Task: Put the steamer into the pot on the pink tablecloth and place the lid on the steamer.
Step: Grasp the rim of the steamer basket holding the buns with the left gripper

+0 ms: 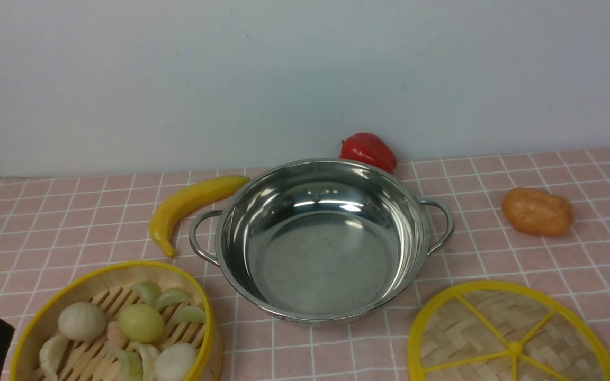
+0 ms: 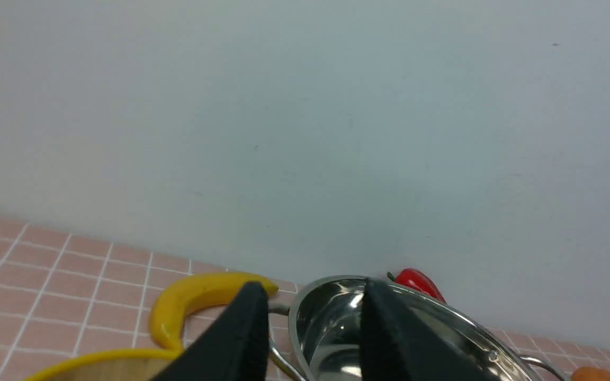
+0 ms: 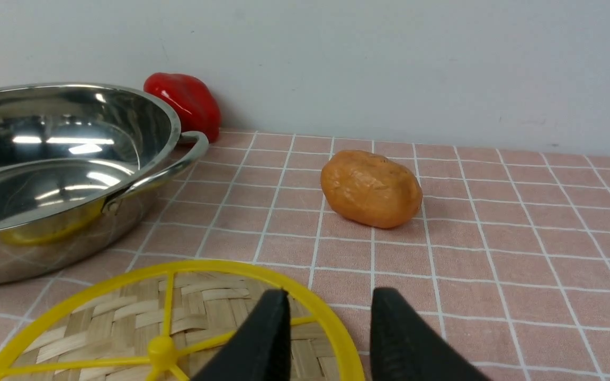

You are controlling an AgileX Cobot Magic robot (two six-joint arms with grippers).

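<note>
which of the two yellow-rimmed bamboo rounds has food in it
The steamer, left of the pot: a deep basket holding pale buns. The lid on the right is a flat spoked disc.

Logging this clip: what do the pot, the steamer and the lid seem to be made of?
Pot: polished steel, likely stainless; mirror-like reflections. Steamer: pale bamboo slats and wall, matte; glossy yellow rim, possibly plastic. Lid: woven bamboo strips, matte; yellow rim and spokes look plastic.

A yellow banana (image 1: 194, 203) lies at left, a red bell pepper (image 1: 368, 151) beside the pale wall (image 1: 284, 79), and an orange-brown potato (image 1: 538, 211) at right.
</note>
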